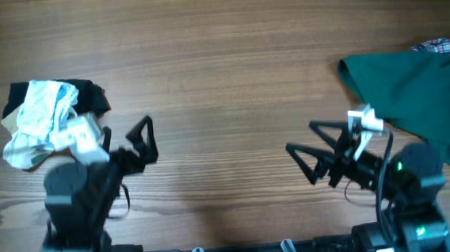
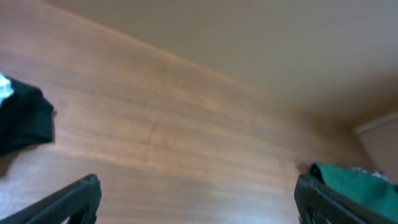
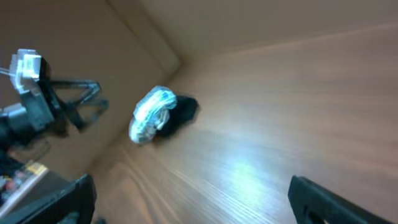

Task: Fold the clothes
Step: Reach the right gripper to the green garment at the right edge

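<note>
A dark green garment (image 1: 417,97) lies spread at the table's right edge, with a plaid cloth (image 1: 446,44) peeking out at its far corner. A crumpled pile of white-and-blue and black clothes (image 1: 45,115) sits at the far left; it also shows in the right wrist view (image 3: 158,113). My left gripper (image 1: 131,140) is open and empty, just right of the pile. My right gripper (image 1: 310,150) is open and empty, left of the green garment. The green garment shows at the right edge of the left wrist view (image 2: 354,180).
The wooden table (image 1: 222,78) stretches between the two heaps. Both arm bases stand at the front edge. The left arm (image 3: 37,106) shows in the right wrist view.
</note>
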Motion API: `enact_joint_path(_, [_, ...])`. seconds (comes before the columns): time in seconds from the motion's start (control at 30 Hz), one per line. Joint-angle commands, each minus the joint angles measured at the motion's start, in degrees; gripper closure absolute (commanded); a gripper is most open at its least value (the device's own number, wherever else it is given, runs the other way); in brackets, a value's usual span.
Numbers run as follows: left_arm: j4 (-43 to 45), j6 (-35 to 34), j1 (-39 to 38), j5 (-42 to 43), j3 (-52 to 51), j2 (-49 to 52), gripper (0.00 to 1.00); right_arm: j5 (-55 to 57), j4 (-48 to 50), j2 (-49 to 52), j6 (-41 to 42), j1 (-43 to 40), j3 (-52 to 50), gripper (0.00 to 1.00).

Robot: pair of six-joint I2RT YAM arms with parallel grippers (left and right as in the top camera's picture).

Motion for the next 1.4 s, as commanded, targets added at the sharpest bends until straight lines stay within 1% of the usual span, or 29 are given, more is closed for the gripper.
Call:
enact_joint_path(0.0, [-12.13, 0.44, 0.35, 0.42, 15.39, 13.88, 0.00, 10.27, -12.98, 12.68, -10.95, -0.22, 15.19, 0.00])
enact_joint_path(0.03, [-15.63, 0.50, 0.35, 0.28, 18.97, 17.57, 0.01, 16.11, -18.91, 16.65, -12.83, -0.22, 20.17, 0.01])
enact_joint_path(0.07, [-17.73, 0.50, 0.35, 0.26, 21.42, 20.35, 0.00, 24.39, -26.27, 21.66, -13.60, -0.22, 26.73, 0.01])
enact_joint_path(0.1, [-18.67, 0.48, 0.35, 0.48, 22.75, 22.51, 0.00, 28.61, -30.45, 24.79, -13.49, -0.22, 30.67, 0.00])
enact_joint_path(0.17, [-18.67, 0.46, 0.35, 2.08, 23.17, 24.81, 0.00, 33.48, -38.07, 31.32, -13.49, -0.22, 38.60, 0.01])
enact_joint_path(0.23, [-18.75, 0.26, 0.35, 2.19, 23.17, 27.21, 0.00, 33.73, -42.58, 37.40, -13.57, -0.22, 45.05, 0.00])
enact_joint_path(0.33, [-20.00, 0.26, 0.35, 2.21, 23.17, 29.38, 0.00, 35.12, -41.40, 41.20, -13.40, -0.24, 45.75, 0.01])
enact_joint_path(0.4, [-22.67, 0.26, 0.35, 2.21, 23.17, 30.27, 0.00, 38.73, -40.72, 44.85, -12.85, -0.24, 45.75, 0.01])
enact_joint_path(0.47, [-24.20, 0.26, 0.35, 2.21, 23.17, 30.38, 0.00, 44.13, -41.18, 48.63, -9.64, -0.61, 45.75, 0.02])
enact_joint_path(0.5, [-24.70, 0.28, 0.35, 2.21, 23.17, 30.38, 0.00, 46.49, -41.38, 50.58, -7.78, -1.16, 45.75, 0.04])
enact_joint_path(0.57, [-24.87, 0.28, 0.35, 2.19, 23.17, 30.38, 0.00, 52.54, -41.92, 56.35, -2.36, -4.13, 45.75, 0.04])
enact_joint_path(0.6, [-24.79, 0.28, 0.35, 2.19, 23.17, 30.38, 0.00, 53.05, -41.97, 58.77, -1.40, -5.68, 45.75, 0.04])
enact_joint_path(0.63, [-24.59, 0.28, 0.35, 2.19, 23.17, 30.38, 0.00, 53.02, -41.51, 62.51, -1.33, -8.00, 45.72, 0.06])
enact_joint_path(0.77, [-23.76, 0.28, 0.35, 2.19, 23.17, 30.53, 0.00, 53.11, -38.58, 70.71, -1.38, -9.99, 45.72, 0.09])
enact_joint_path(0.8, [-23.47, 0.28, 0.35, 2.19, 23.17, 30.56, 0.00, 55.71, -37.62, 73.22, -0.02, -9.99, 45.72, 0.09])
enact_joint_path(0.83, [-23.37, 0.28, 0.35, 2.19, 23.17, 30.56, 0.00, 60.83, -37.29, 75.89, 4.48, -9.99, 45.72, 0.09])
enact_joint_path(0.87, [-23.37, 0.26, 0.35, 2.19, 23.17, 30.56, 0.00, 62.84, -37.09, 77.26, 6.12, -9.99, 45.72, 0.10])
enact_joint_path(0.93, [-23.54, 0.26, 0.35, 2.21, 23.17, 30.56, 0.00, 63.30, -36.02, 79.93, 6.27, -9.99, 45.72, 0.13])
enact_joint_path(1.0, [-23.56, 0.24, 0.35, 2.23, 23.17, 30.56, 0.00, 64.39, -34.73, 81.72, 6.38, -9.99, 45.72, 0.19])
enact_joint_path(1.07, [-23.58, 0.04, 0.35, 3.06, 23.17, 30.53, 0.00, 68.15, -33.29, 82.62, 8.07, -10.03, 45.64, 0.21])
enact_joint_path(1.17, [-23.58, 0.04, 0.35, 5.07, 23.17, 30.53, 0.00, 70.62, -30.82, 82.58, 8.94, -10.38, 45.59, 0.34])
enact_joint_path(1.2, [-23.58, 0.07, 0.35, 5.05, 23.17, 30.53, 0.00, 70.60, -30.47, 82.58, 8.87, -10.56, 45.59, 0.47])
enact_joint_path(1.23, [-23.58, 0.04, 0.35, 5.05, 23.17, 30.53, 0.00, 70.60, -30.53, 82.49, 8.85, -10.75, 45.64, 0.71])
enact_joint_path(1.27, [-23.58, 0.04, 0.35, 5.05, 23.17, 30.53, 0.00, 70.53, -31.06, 82.07, 8.79, -10.73, 45.66, 0.88])
enact_joint_path(1.3, [-23.58, 0.04, 0.35, 5.05, 23.17, 30.53, 0.00, 70.05, -31.91, 81.35, 8.90, -10.73, 45.77, 0.95])
enact_joint_path(1.37, [-23.39, 0.04, 0.35, 5.03, 23.17, 30.53, 0.00, 66.88, -33.59, 78.36, 8.70, -10.45, 46.99, 0.96])
